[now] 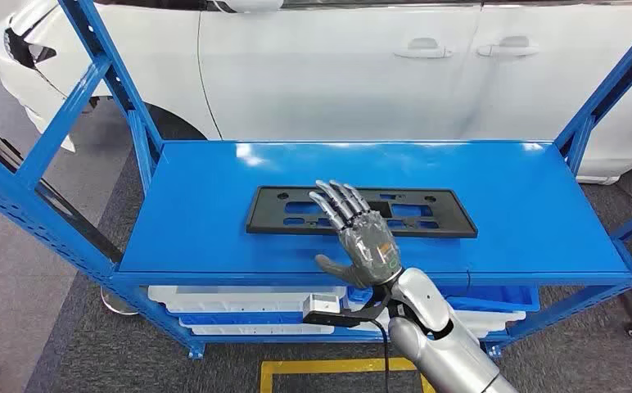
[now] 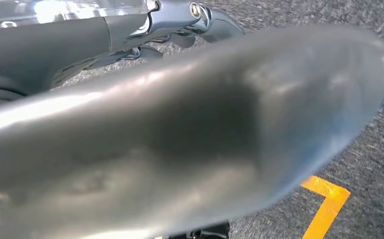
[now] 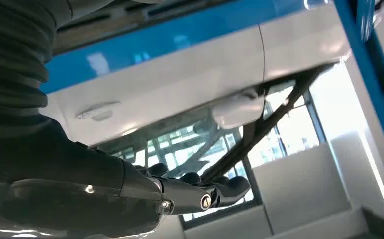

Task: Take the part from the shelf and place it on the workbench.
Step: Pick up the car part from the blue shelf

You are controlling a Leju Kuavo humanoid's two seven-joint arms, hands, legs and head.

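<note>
Right hand hovers over the blue shelf with its fingers spread flat and nothing held, the fingertips reaching over the near edge of the black part. Whether they touch it I cannot tell; in the right wrist view the dark fingers lie straight and apart, with the white car beyond them.

Under and just ahead of the hand lies the part, a long, thin, flat black frame with cut-out slots, resting flat on the top level of the shelf, with most of its length running off to the hand's right. It looks like moulded plastic: probably light, fairly stiff, though it may flex along its length if lifted by one end. Lying flush on smooth painted metal, it offers little for fingers to get under. A sound grip would likely be at the near long edge close to the middle, or through a slot, so that it hangs balanced.

Left hand appears as a blurred grey mass hanging over the carpeted floor; its state cannot be told.
</note>
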